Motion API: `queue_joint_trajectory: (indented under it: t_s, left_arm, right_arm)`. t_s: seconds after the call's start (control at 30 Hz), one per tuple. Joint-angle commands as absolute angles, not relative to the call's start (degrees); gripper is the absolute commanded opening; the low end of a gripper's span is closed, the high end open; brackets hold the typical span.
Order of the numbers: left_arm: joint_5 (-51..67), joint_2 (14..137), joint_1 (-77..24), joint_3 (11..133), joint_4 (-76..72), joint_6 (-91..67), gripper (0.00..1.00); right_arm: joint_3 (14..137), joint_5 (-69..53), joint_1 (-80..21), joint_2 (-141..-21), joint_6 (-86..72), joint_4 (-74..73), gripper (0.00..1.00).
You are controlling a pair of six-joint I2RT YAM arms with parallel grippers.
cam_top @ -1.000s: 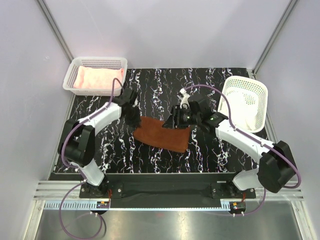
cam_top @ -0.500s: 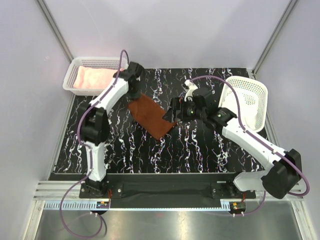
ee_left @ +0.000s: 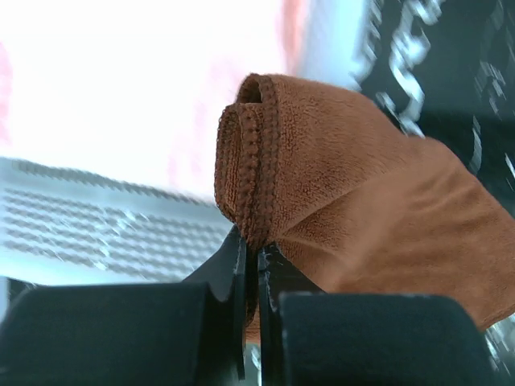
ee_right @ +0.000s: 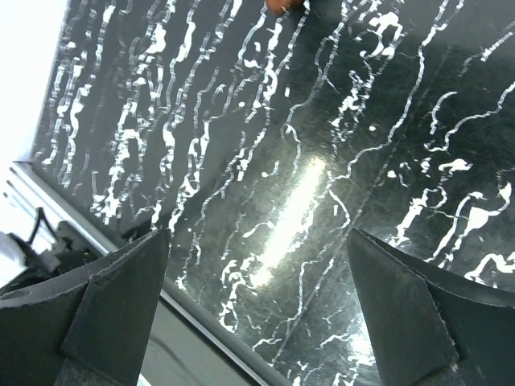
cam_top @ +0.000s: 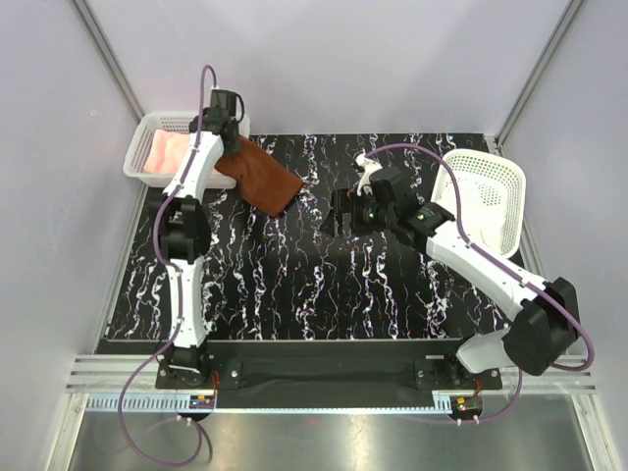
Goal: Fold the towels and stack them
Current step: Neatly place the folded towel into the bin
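Left gripper (ee_left: 251,256) hauls the rust-brown towel (cam_top: 263,177) toward the far-left basket (cam_top: 137,169).
Clamped on a folded edge, it has swung the cloth far-left; the right gripper (cam_top: 340,211), jaws now apart, has released it, so stacking on the pink towel (cam_top: 167,152) looks next.

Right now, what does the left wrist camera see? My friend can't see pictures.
The left gripper is pinched shut on a bunched, folded edge of the rust-brown towel, which drapes away to the right. Behind it, blurred, are a white mesh basket on the left and the black marbled table at the upper right.
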State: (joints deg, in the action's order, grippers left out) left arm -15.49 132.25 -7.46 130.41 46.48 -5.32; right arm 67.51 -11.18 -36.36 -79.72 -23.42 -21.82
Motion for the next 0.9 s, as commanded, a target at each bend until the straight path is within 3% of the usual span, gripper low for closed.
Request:
queue_joint_trajectory:
  t_s: [0.0, 0.3, 0.87]
  left_arm:
    - [-18.46, 132.45, -3.09, 134.64, 34.31, -2.37, 0.0]
    - [-18.19, 133.85, 3.07, 133.24, 17.33, 2.28, 0.0]
    - [-20.21, 141.84, 10.98, 131.92, 5.19, 5.89, 0.0]
  right_arm:
    - [71.01, -10.46, -35.42, -81.12, -21.01, -21.97, 1.0]
    - [72.68, -12.12, -31.73, -84.28, -19.78, -21.88, 1.0]
    - [75.93, -14.59, -28.48, -90.08, -18.54, -23.02, 1.0]
